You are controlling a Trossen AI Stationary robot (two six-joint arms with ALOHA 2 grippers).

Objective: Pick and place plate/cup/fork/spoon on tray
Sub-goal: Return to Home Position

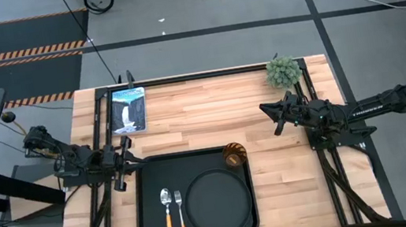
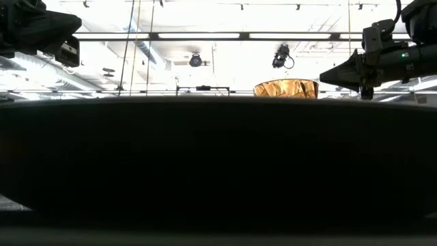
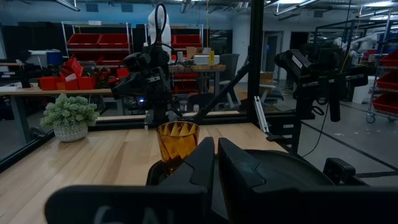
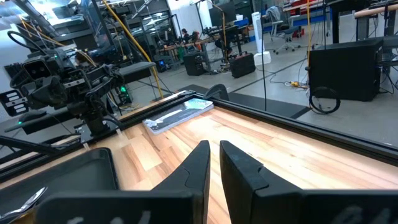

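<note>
Sitting on the tray [image 1: 145, 217] are plate [image 1: 217, 199], cup [image 1: 234, 155], fork [image 1: 182, 210] and spoon [image 1: 166, 210]. Nothing is left to place. The left gripper [image 1: 122, 171] and right gripper [image 1: 273, 116] hang empty, fingers seemingly together.

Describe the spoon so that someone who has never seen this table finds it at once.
Find the large black tray on the wooden table. Left of its round plate, two utensils lie side by side. The spoon is the outer one, with an oval bowl where the fork has tines.

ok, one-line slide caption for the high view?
Plate, cup, fork and spoon all on the tray; left gripper and right gripper hang either side, empty.
</note>
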